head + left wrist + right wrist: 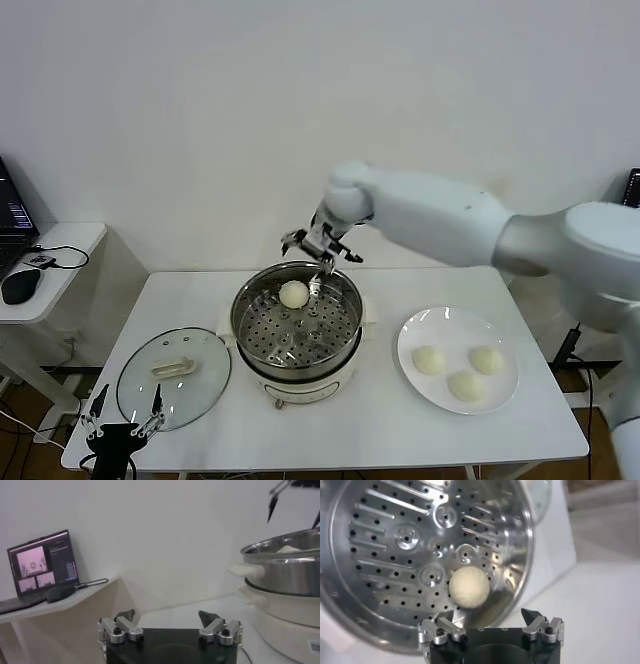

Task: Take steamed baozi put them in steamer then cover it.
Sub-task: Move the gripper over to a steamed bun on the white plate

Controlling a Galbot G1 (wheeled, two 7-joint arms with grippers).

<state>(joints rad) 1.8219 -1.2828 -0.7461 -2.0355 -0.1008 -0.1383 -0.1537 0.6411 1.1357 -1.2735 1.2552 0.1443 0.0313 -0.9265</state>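
Baozi (294, 294) sat on the steamer (297, 330) tray; three more waited on the plate (458, 361). Right gripper (321, 248) hovered above, jaws wide, empty. Left gripper (122, 415) idle, open, nr the lid (174, 378). Buns prob. soft, light: pinch gently at the sides.
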